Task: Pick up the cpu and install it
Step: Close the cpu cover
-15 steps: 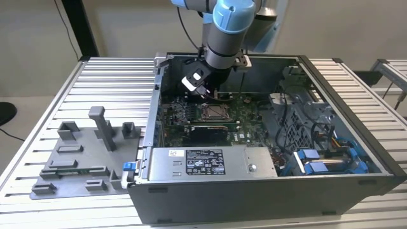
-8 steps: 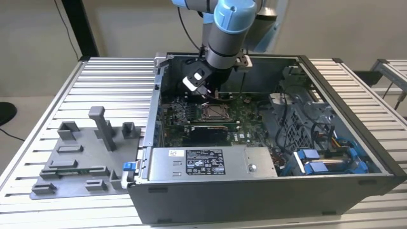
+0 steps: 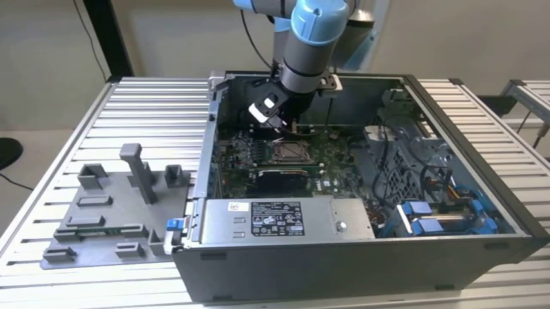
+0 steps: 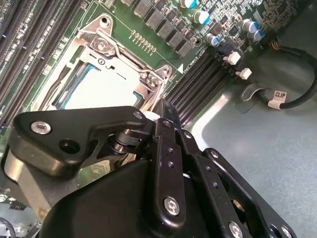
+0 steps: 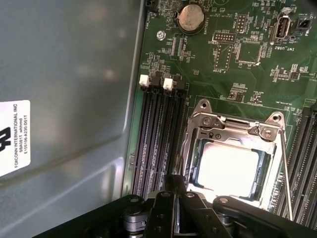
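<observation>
The end effector (image 3: 286, 127) hangs low inside the open computer case (image 3: 361, 257), close over the green motherboard (image 5: 208, 74) — it is closed. In the first wrist view its black linkage sits just beside the metal-framed socket (image 5: 233, 124). The cpu (image 5: 227, 169) lies flat inside that socket, pale top upward. The case stands on the slatted tabletop (image 3: 146, 109). A grey fixture tray (image 3: 94, 225) lies just beside it, toward the tabletop's edge on the exterior view's left.
</observation>
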`<state>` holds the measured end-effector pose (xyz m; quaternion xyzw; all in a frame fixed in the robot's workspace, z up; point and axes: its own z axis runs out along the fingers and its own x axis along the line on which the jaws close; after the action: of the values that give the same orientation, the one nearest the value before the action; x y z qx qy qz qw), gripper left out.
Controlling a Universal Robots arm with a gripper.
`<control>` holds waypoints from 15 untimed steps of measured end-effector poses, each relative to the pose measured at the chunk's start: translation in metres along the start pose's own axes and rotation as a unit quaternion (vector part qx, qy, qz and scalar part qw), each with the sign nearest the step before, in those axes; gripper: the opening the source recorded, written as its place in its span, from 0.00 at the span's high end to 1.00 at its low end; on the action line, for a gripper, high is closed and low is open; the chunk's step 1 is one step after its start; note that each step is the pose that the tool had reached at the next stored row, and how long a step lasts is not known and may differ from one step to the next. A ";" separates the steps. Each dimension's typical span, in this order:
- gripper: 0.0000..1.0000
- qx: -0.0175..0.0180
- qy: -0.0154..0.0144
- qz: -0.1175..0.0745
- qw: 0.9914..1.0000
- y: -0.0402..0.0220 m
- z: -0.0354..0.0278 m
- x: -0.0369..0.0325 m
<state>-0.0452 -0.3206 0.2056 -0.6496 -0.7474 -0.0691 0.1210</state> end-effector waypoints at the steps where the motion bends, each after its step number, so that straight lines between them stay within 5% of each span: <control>1: 1.00 0.000 0.000 0.000 1.000 0.0004 0.0000 0.0000; 15: 1.00 0.000 -0.002 0.000 1.000 0.0077 0.0001 -0.0010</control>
<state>-0.0375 -0.3204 0.2048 -0.6496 -0.7478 -0.0672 0.1195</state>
